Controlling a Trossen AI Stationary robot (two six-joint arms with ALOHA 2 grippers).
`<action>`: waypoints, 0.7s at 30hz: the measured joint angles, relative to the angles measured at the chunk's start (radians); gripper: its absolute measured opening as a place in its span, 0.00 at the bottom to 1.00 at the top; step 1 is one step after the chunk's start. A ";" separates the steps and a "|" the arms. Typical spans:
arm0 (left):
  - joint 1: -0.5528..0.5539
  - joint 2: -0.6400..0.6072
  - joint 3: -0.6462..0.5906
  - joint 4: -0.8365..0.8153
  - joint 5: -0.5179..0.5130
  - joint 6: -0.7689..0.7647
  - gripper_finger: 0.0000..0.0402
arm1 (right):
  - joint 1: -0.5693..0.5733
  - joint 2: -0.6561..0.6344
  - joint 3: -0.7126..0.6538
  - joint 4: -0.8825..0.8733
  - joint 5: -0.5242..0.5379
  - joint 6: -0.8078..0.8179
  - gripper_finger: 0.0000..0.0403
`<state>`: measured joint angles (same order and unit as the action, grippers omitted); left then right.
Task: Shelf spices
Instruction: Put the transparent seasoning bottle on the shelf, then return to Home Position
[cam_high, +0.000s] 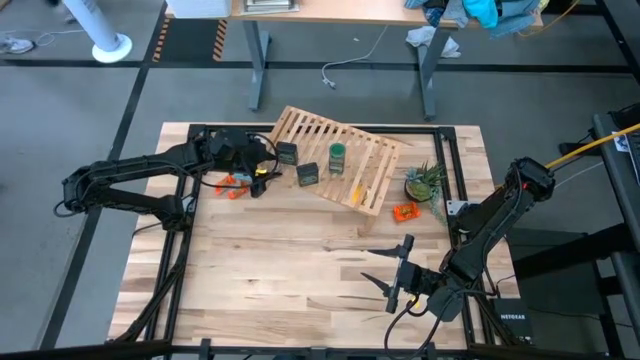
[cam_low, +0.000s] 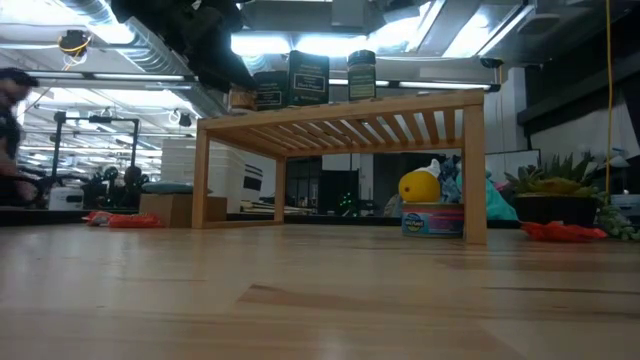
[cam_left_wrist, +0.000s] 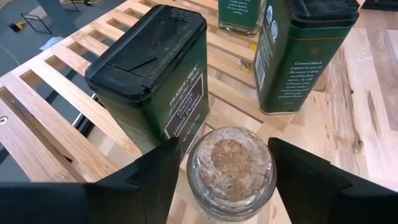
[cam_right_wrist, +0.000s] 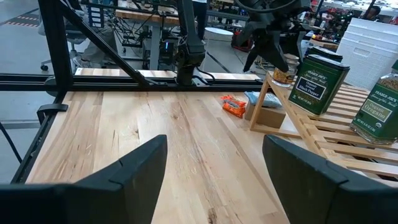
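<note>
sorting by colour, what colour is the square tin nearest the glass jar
Dark green with a black lid; the square tin shows best in the left wrist view.

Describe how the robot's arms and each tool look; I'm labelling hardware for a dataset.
Both arms are dark, jointed links with black cabling. The left tool has two broad, flat, matte-black fingers; the right tool looks the same. A yellow cable runs near the right arm.

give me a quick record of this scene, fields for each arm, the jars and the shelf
left gripper: at the shelf's edge, fingers either side of the small clear glass jar, contact unclear
right gripper: open, over bare tabletop, away from the shelf
shelf: light-wood slatted rack, standing on the table
on shelf: two dark square tins, green round jar
</note>
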<state>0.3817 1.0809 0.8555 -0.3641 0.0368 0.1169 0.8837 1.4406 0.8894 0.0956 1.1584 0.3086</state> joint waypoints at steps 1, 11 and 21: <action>0.000 0.000 0.000 0.000 0.000 0.004 0.58 | 0.000 0.000 0.000 0.000 0.000 0.000 0.67; 0.000 -0.026 0.000 0.013 -0.001 0.029 0.54 | 0.000 0.000 0.000 0.001 -0.010 0.000 0.67; -0.009 -0.189 0.001 0.014 -0.001 0.000 0.50 | 0.000 0.000 0.000 0.008 0.002 -0.001 0.67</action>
<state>0.3723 0.8920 0.8562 -0.3506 0.0361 0.1174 0.8837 1.4406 0.8894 0.1036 1.1602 0.3071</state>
